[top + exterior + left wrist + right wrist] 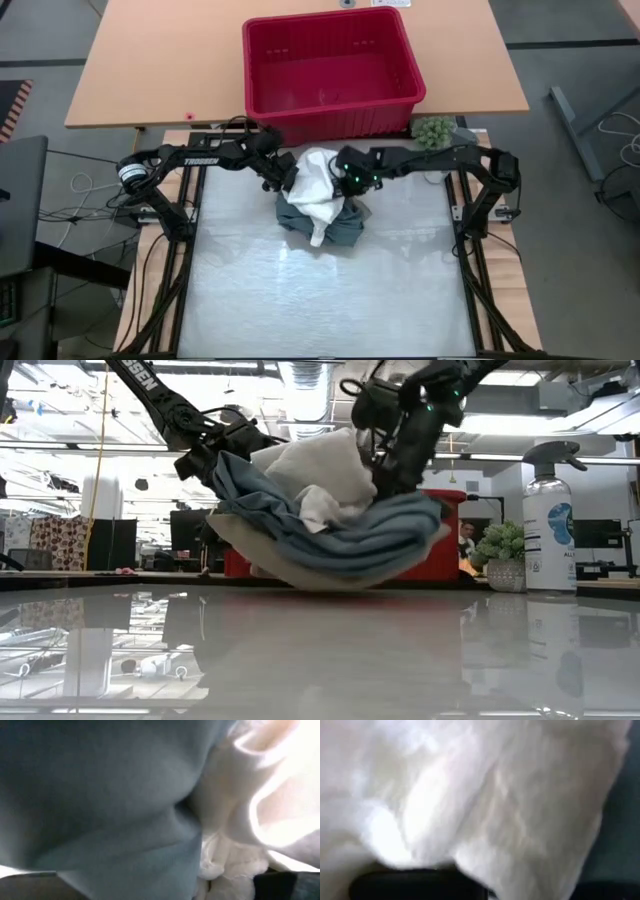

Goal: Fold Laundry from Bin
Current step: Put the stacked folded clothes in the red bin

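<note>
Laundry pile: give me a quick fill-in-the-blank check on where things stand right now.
1. The red bin is ____ of clothes.
2. The laundry is bunched between the left gripper and the ____ gripper.
3. The topmost garment is ____ in colour.

Missing words: empty; right; white

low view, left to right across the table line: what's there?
Left gripper → laundry bundle hanging between both grippers → right gripper → bin showing behind the bundle's right end → small potted plant → spray bottle.
</note>
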